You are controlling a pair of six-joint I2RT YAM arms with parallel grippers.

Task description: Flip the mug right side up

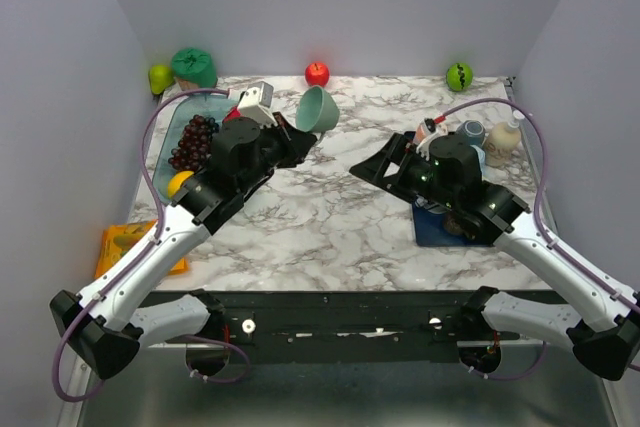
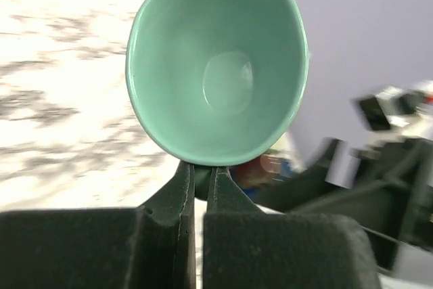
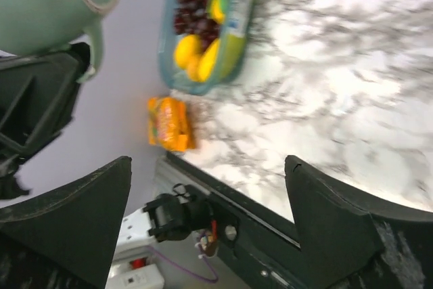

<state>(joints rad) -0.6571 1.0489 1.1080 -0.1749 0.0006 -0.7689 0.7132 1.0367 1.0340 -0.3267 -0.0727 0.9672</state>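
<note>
Pale green mug [image 1: 318,109], airborne, mouth sideways.

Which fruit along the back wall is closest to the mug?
The red apple, just beyond the teal mug; the pear and small watermelon sit near the back corners.

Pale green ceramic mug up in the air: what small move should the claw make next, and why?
The pale green ceramic mug hangs above the white marble table, tipped sideways, pinched in the left claw. I'd probably roll that wrist next until the mouth faces up, since it isn't upright yet.
</note>
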